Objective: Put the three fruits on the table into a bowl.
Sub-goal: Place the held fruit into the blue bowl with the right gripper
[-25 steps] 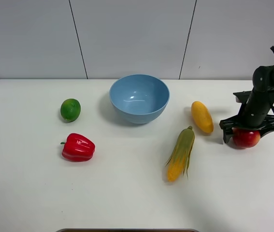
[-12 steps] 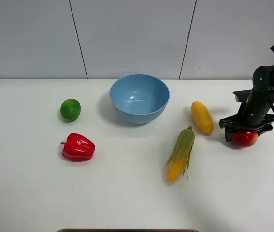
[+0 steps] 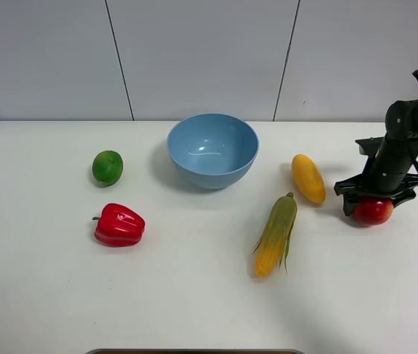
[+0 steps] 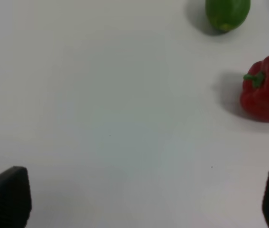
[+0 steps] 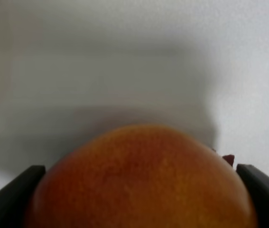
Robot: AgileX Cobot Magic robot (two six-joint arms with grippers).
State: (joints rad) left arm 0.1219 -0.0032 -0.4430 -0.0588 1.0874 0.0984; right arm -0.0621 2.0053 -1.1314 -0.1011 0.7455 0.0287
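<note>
At the right edge of the table (image 3: 194,302), my right gripper (image 3: 374,205) is shut on the red apple (image 3: 374,212). In the right wrist view the apple (image 5: 139,180) fills the space between both fingertips of that gripper (image 5: 139,202). The yellow-orange mango (image 3: 308,178) lies to the right of the light-blue bowl (image 3: 212,175). To the bowl's left lies the green lime (image 3: 108,167), which also shows in the left wrist view (image 4: 227,13). My left gripper (image 4: 143,199) is open over bare table, out of the exterior high view.
A red bell pepper (image 3: 119,225) lies in front of the lime, and the left wrist view shows this pepper (image 4: 266,88) too. A corn cob in green husk (image 3: 276,234) lies in front of the mango. The wall runs behind the bowl.
The right gripper's fingers have closed in onto the apple, which sits tighter under the gripper. Nothing else has moved.
</note>
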